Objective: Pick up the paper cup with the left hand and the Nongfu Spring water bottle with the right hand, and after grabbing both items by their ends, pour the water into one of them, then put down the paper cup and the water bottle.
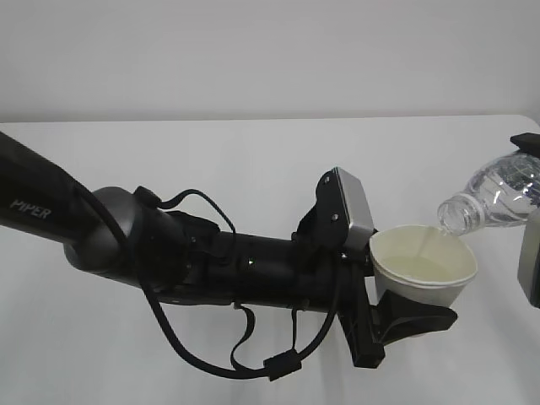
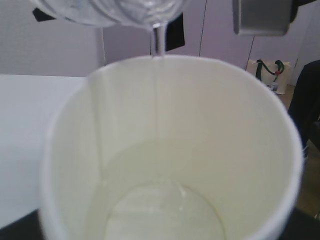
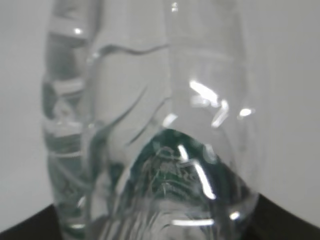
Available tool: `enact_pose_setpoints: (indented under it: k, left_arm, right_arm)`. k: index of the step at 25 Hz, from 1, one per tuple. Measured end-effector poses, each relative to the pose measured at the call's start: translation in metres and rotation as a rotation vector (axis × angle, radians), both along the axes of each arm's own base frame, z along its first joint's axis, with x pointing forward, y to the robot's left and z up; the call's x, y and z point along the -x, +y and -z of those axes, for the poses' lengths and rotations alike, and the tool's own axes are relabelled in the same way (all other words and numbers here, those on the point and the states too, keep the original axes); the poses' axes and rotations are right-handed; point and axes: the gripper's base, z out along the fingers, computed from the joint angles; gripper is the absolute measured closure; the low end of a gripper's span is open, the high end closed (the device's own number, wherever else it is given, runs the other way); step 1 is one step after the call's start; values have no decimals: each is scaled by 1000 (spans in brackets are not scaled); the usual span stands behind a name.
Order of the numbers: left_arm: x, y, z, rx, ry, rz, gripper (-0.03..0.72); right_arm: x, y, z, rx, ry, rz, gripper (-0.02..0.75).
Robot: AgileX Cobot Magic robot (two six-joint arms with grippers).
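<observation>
Clear water (image 2: pixel 158 37) is running in a thin stream from the tipped bottle (image 1: pixel 494 196) into the paper cup (image 1: pixel 424 268), so both pick-ups are done and the pour is under way; finishing it, righting the bottle and setting both things down are left. A shallow pool already lies in the cup's bottom. The left claw (image 1: pixel 396 325) is clamped around the cup's lower end, holding it upright above the table (image 1: pixel 253 169), its long axis vertical and its mouth up. The right claw (image 1: pixel 531 253) grips the bottle around its upper body at the picture's right edge, fingers closed against the plastic. From that claw the bottle slopes down and left, long axis near level, neck just above the cup's far rim.
</observation>
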Motion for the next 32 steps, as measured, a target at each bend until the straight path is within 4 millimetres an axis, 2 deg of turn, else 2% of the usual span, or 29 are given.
enact_pose_setpoints:
  k: [32]
  left_arm:
    - [0, 0, 0, -1, 0, -1, 225]
  right_arm:
    - [0, 0, 0, 13, -3, -8, 337]
